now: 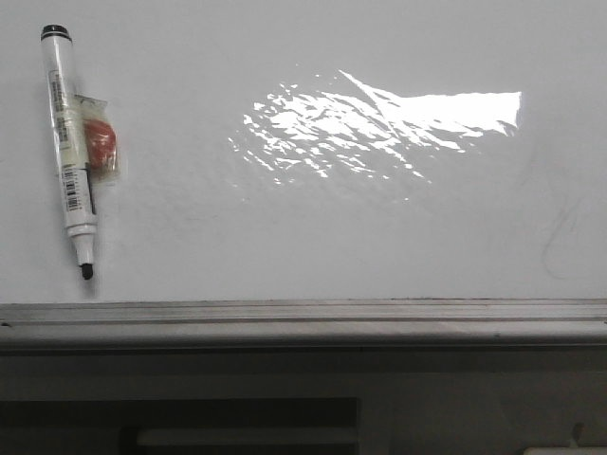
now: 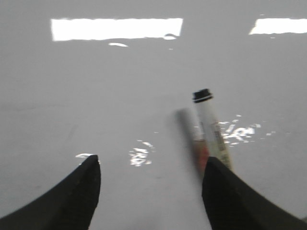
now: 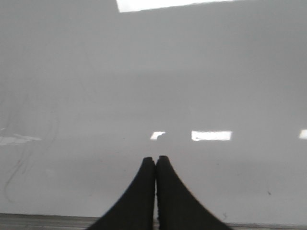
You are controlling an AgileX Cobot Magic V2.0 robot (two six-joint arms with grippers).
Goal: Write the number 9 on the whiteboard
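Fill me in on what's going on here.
A marker lies uncapped on the whiteboard, with nothing gripping it. The left pincer is open, with the marker by one finger. The right pincer is shut and empty. No dark 9 is drawn yet; only a faint grey smudge shows.

The left tool point(image 2: 151, 191) shows two matte black fingers point(image 2: 72, 201), broad at the base and curving up to blunt, rounded tips. The right tool point(image 3: 156, 191) has the same matte black fingers point(image 3: 136, 201), smooth and tapering like horns. No cables, screws or markings show on either.
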